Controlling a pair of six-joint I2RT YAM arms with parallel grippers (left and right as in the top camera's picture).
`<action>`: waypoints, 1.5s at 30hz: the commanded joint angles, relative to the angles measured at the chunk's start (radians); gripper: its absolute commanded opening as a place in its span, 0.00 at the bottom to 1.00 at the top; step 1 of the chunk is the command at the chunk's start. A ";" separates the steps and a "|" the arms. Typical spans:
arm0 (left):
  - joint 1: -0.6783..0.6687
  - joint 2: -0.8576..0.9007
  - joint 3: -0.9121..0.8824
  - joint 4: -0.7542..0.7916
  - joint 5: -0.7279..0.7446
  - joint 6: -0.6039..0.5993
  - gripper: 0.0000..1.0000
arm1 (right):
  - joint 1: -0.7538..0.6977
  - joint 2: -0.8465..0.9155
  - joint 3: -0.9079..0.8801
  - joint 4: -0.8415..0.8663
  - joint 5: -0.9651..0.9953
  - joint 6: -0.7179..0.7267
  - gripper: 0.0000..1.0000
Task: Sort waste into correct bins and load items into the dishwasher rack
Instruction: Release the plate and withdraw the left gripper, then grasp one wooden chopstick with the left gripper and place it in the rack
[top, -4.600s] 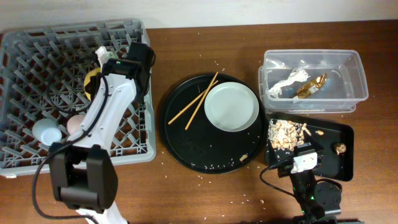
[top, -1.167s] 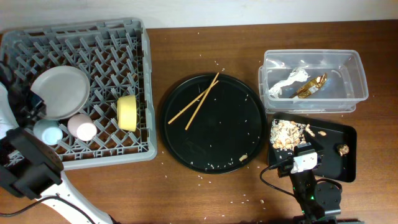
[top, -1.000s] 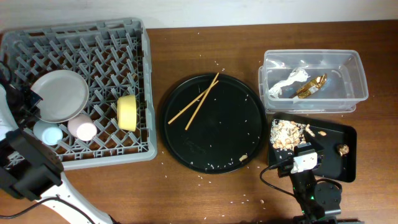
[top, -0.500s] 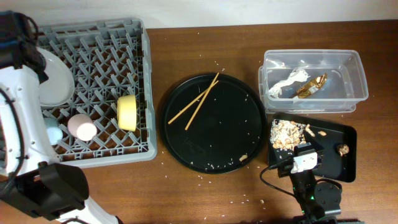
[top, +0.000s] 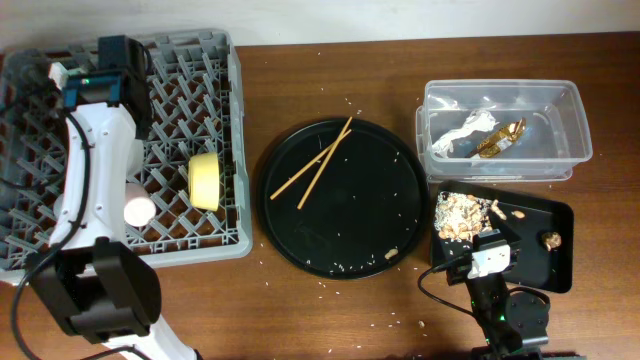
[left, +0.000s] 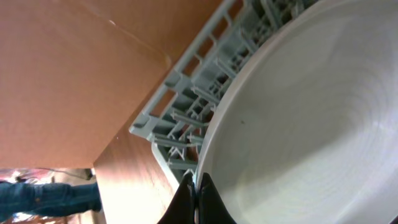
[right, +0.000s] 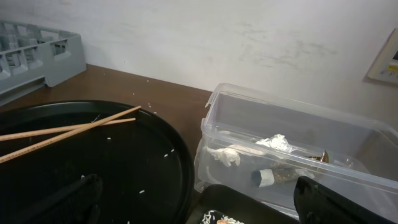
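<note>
My left gripper (left: 196, 186) is shut on the rim of the pale grey plate (left: 311, 118), which fills the left wrist view and stands on edge over the grey dishwasher rack (left: 186, 124). Overhead, the left arm (top: 100, 80) reaches over the rack's (top: 190, 60) back left and hides the plate. The yellow bowl (top: 205, 180) and pink cup (top: 137, 210) sit in the rack. The blue cup is hidden. The chopsticks (top: 312, 160) lie on the round black tray (top: 340, 230). My right gripper (right: 199, 183) is open and empty.
The clear tub (top: 500, 105) at the right holds the white-silver wrapper (top: 465, 130) and the brown-gold wrapper (top: 500, 138). The black rectangular tray (top: 555, 255) below it holds food scraps (top: 460, 215). The right arm (top: 490, 262) rests at the front right. Crumbs dot the table.
My left arm has swung right and back across the rack. The plate, earlier lying on the round black tray, is now held on edge and hidden under the arm. The right arm is still.
</note>
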 joint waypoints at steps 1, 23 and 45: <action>0.000 0.003 -0.034 0.006 -0.026 -0.017 0.00 | -0.006 -0.007 -0.005 -0.004 0.001 0.004 0.98; -0.338 -0.003 0.027 0.036 1.040 0.431 0.58 | -0.006 -0.007 -0.005 -0.004 0.001 0.004 0.99; -0.631 0.488 0.025 0.248 1.008 0.518 0.19 | -0.006 -0.007 -0.005 -0.004 0.001 0.004 0.98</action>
